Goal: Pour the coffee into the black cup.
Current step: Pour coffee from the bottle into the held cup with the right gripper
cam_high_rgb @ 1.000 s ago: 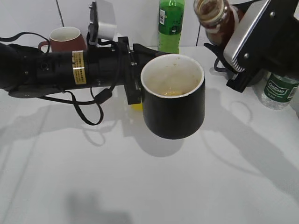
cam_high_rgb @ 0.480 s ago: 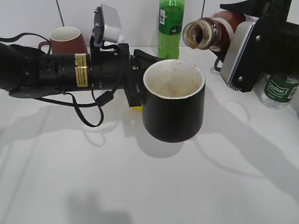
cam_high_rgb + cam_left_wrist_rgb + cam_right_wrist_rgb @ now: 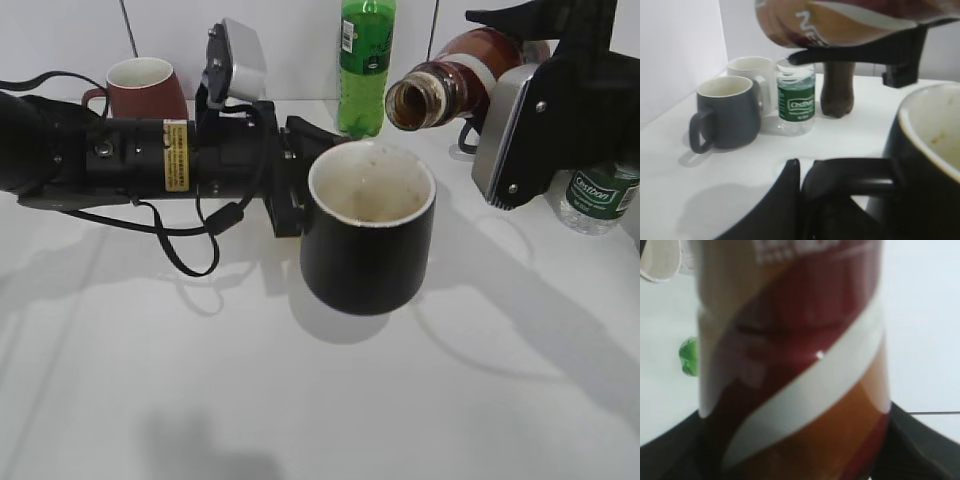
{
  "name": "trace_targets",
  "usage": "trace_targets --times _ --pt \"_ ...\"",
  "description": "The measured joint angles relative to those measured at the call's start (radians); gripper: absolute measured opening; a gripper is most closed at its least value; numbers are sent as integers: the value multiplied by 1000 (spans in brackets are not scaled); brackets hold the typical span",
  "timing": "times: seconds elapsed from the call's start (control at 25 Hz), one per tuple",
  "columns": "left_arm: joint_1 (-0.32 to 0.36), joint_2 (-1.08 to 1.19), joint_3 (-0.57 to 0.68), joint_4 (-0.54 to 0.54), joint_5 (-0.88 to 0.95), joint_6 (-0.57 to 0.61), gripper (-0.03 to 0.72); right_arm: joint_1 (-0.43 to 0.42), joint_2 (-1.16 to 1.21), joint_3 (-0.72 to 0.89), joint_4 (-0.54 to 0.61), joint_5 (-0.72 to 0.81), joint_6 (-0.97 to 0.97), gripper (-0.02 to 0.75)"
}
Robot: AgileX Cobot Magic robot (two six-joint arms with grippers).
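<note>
The black cup [image 3: 369, 235] sits mid-frame, held off the white table [image 3: 150, 400] by the left gripper [image 3: 297, 170] clamped on its handle. Above its upper-right rim the coffee bottle [image 3: 450, 85] lies tipped — open mouth toward the cup — clenched in the right gripper [image 3: 520, 110]. A green bottle [image 3: 364, 60] stands behind.

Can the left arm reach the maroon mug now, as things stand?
Probably not. The left gripper is shut on the black cup, held off the table, so it has no free jaws. The maroon mug stands apart behind the arm; the cup must be set down first.
</note>
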Motion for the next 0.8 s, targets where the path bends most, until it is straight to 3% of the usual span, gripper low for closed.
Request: trace_targets --times 0.16,0.8 --pt "0 0 0 43 -2 0 36 0 0 0 0 0 -36 535" --pt "0 0 0 48 -17 0 36 0 0 0 0 0 -85 535"
